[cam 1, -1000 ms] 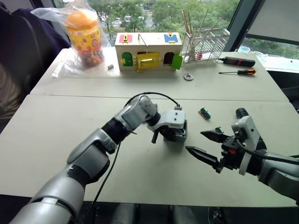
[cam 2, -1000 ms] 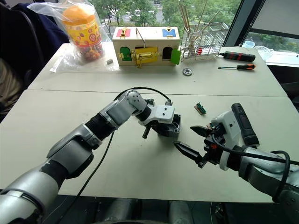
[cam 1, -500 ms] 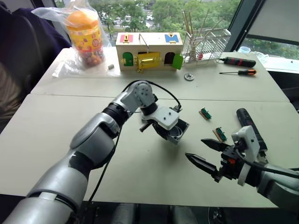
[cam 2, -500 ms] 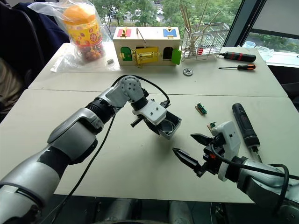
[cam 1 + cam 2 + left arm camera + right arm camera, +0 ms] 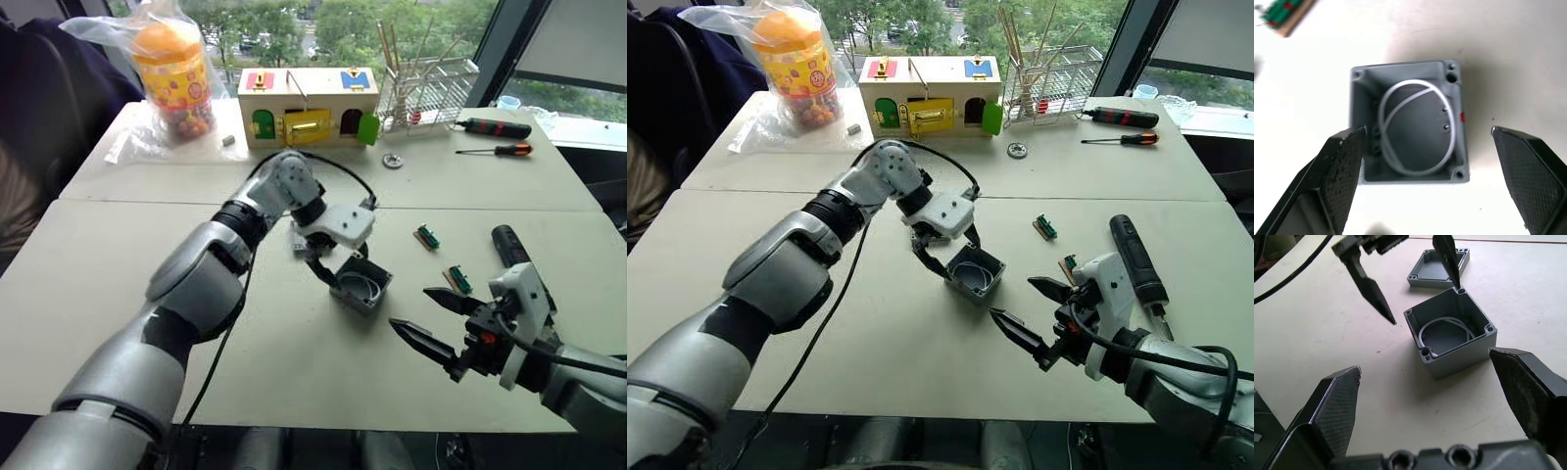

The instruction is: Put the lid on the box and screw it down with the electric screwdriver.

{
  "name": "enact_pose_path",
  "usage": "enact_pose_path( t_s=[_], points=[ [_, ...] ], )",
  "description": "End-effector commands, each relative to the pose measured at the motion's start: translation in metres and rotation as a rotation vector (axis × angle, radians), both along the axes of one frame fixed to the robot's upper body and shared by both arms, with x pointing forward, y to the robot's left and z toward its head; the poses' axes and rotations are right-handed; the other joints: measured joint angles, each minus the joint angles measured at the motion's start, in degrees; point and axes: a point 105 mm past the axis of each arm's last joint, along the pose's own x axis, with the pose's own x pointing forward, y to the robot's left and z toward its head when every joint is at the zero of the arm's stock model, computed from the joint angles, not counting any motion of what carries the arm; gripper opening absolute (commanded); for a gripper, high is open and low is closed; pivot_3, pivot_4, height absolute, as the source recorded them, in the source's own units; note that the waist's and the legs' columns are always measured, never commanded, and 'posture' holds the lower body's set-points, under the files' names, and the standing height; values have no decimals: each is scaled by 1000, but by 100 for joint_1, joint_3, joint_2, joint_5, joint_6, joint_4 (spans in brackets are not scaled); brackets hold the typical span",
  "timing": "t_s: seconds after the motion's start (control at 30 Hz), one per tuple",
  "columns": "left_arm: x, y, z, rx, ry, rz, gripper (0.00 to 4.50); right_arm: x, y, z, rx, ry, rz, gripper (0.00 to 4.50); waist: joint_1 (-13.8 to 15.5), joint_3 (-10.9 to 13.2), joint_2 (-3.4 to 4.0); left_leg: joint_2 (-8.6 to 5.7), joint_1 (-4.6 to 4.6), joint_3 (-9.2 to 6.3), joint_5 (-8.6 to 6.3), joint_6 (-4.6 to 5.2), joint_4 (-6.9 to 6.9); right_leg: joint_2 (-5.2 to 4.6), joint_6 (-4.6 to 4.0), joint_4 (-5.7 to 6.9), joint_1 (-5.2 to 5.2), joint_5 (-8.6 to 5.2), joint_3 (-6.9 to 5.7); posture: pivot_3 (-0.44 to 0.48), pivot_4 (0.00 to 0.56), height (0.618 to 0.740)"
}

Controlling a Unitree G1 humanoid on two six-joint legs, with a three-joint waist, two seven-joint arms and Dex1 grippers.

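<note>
Box (image 5: 360, 287), grey and open-topped, sits at the centre of the head-camera frame on the pale table (image 5: 118, 284), with a loop of white wire (image 5: 1418, 127) coiled inside and a small red mark on one wall. Left gripper (image 5: 330, 266) hangs directly above the box with its two black fingers spread wide, one on either side of the box walls and gripping nothing; the left wrist view shows clear table between the right-hand finger and the box. Lid (image 5: 1439, 268) lies flat on the table just beyond the box, in the upper centre of the right wrist frame, apart from it. Right gripper (image 5: 439, 321) sits in the lower right of the head-camera frame, its fingers also wide apart and empty, pointing toward the box. Electric screwdriver (image 5: 1135, 261) lies on the table at the right, beside the right arm. Two small green parts (image 5: 443, 258) rest between it and the box.
</note>
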Motion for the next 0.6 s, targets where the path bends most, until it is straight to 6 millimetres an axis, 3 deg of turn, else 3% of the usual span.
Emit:
enact_pose_path(
  t_s=[0.03, 0.17, 0.2, 0.3, 0.47, 0.6],
  points=[
    [23, 25, 69, -253, 48, 269, 4326, 9, 0, 33, 7, -112, 74, 4500, -66, 1, 1, 0, 0, 0, 0, 0, 2, 1, 0, 8, -3, 0, 0, 0, 150, 740],
    [64, 50, 72, -423, 192, 790, 4326, 25, 4, 44, -43, -150, 168, 4500, -110, 0, 2, -1, 13, -3, -2, 4, 1, 1, 1, 49, -12, -1, 2, 0, 150, 740],
    [72, 56, 65, -437, 260, 941, 4326, 30, 6, 45, -54, -156, 187, 4500, -101, 0, -2, -6, 13, -19, -3, 6, 2, 1, 1, 55, -11, -1, 3, 0, 150, 740],
    [84, 78, 21, -314, 418, 1409, 4326, 43, 12, 46, -81, -173, 233, 4500, -60, 1, -4, -21, 3, -47, -3, 6, 15, 0, 1, 68, -14, -1, 5, 0, 150, 740],
    [89, 89, -1, -337, 466, 1658, 4326, 48, 24, 42, -100, -192, 276, 4500, -57, 2, -5, -32, -23, -65, -3, 4, 14, -6, 1, 96, -51, 0, 10, 0, 150, 740],
    [87, 90, -10, -316, 486, 1715, 4326, 47, 26, 41, -117, -208, 273, 4500, -34, 2, -5, -41, -84, -71, -1, 1, 97, -18, 0, 174, -132, 0, 10, 0, 150, 740]
  ],
)
